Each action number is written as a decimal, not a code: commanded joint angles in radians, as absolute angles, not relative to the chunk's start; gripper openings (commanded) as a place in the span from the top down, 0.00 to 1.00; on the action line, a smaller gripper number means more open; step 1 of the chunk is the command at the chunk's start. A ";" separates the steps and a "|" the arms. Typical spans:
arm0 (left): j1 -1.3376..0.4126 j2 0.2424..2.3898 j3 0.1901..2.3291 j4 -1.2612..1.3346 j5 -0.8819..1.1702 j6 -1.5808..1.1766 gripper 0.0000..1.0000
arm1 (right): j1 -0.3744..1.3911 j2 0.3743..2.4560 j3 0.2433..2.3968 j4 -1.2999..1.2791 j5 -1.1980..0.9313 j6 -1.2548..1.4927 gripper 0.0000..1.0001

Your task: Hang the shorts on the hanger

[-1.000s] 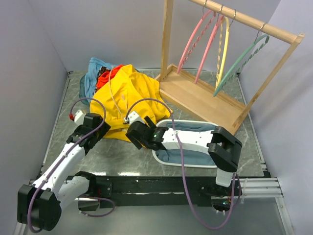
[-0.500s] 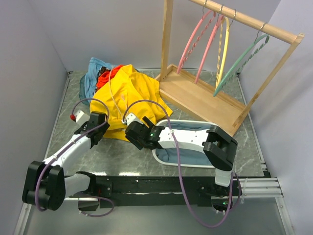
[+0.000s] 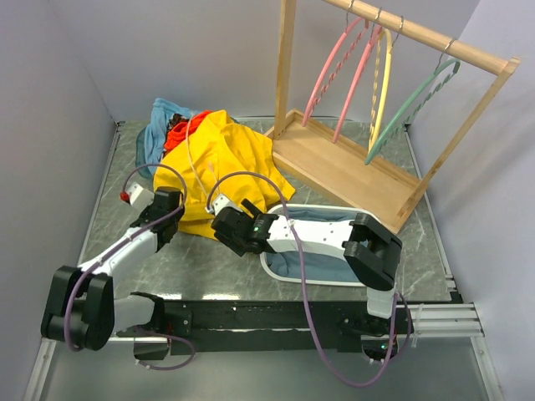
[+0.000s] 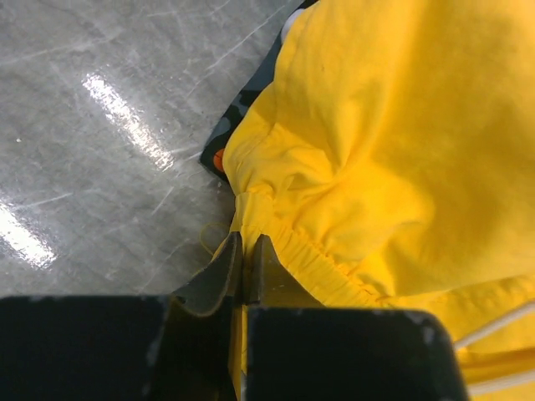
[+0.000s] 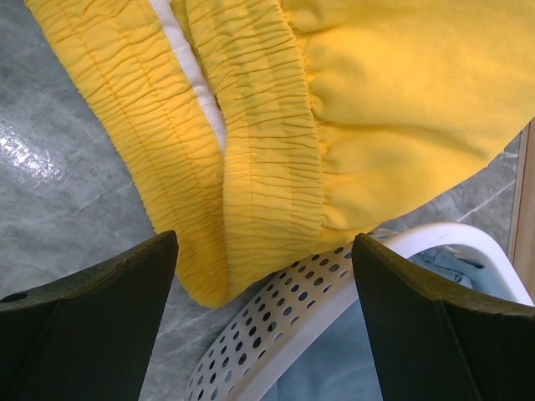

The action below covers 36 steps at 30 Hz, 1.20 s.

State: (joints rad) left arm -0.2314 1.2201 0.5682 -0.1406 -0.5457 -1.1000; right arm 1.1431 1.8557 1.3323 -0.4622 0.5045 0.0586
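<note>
The yellow shorts (image 3: 221, 163) lie crumpled on the table, left of middle. The teal hanger (image 3: 410, 104) hangs at the right end of the wooden rack's rail. My left gripper (image 3: 173, 217) is low at the shorts' near left edge. In the left wrist view it (image 4: 247, 242) is shut on the edge of the shorts (image 4: 393, 150), with the yellow fabric gathered at its tips. My right gripper (image 3: 226, 215) stands open over the near hem. In the right wrist view its jaws (image 5: 263, 251) straddle the ribbed waistband (image 5: 267, 125) without touching it.
The wooden rack (image 3: 351, 167) at back right also carries two pink hangers (image 3: 330, 75) and a yellow hanger (image 3: 383, 83). A white perforated basket (image 5: 276, 326) with blue-grey cloth (image 3: 322, 267) sits under the right arm. An orange-red garment (image 3: 178, 132) and blue cloth (image 3: 155, 138) lie behind the shorts.
My left arm reached forward and down to the shorts' edge, and its jaws went from open to shut on the fabric. The right gripper edged slightly left and stayed open.
</note>
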 commanded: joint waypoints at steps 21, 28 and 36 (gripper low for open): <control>-0.227 0.810 0.991 -0.423 -0.532 -0.885 0.99 | 1.150 1.789 1.508 -0.702 0.653 0.189 1.00; -0.227 0.862 1.418 -0.430 -0.391 -0.669 0.99 | 1.150 1.537 1.811 -0.701 0.770 0.123 1.00; -0.227 1.017 1.795 -0.433 -0.157 -0.580 0.99 | 1.149 1.535 2.216 -0.663 0.721 0.009 1.00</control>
State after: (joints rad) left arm -0.2321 0.9588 1.6764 -0.4763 -0.2901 -0.6586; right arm 1.1492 1.5246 2.0789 -0.6693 0.6918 0.0807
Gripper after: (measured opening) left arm 0.043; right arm 0.023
